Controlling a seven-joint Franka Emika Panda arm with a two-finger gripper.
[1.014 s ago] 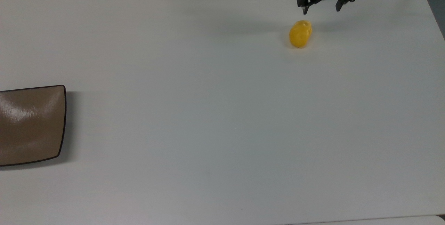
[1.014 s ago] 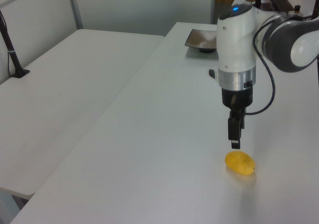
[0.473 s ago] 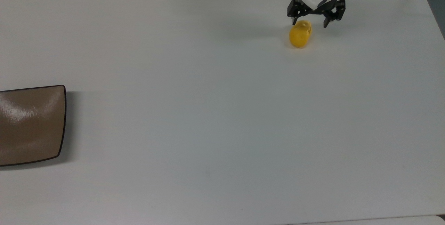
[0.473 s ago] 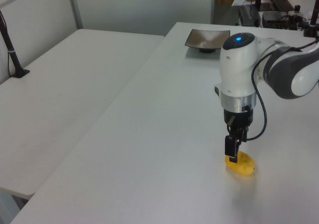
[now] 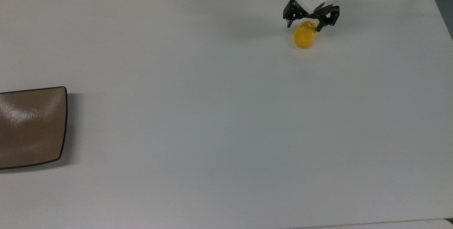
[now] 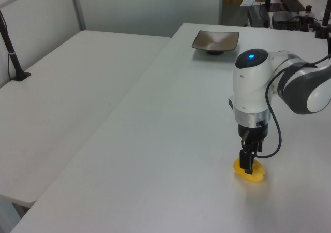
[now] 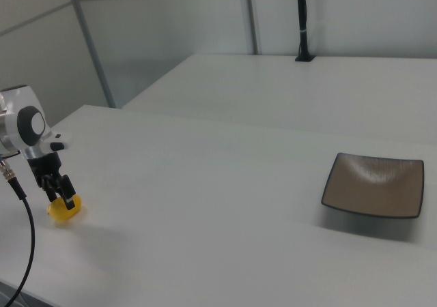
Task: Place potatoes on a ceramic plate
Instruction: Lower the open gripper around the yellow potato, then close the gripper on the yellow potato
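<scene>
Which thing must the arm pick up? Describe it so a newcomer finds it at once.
Start at the white table and find the gripper near the far edge in the top view, far from the brown plate at the top view's left. Between its open fingers lies the potato. It is small, oval and bright yellow, the only yellow thing on the table.

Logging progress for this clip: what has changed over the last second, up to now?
The gripper came down from above the table and shifted toward the top view's left; its open jaws now straddle the far end of the potato, not yet closed on it. The potato and the ceramic plate stayed put.
</scene>
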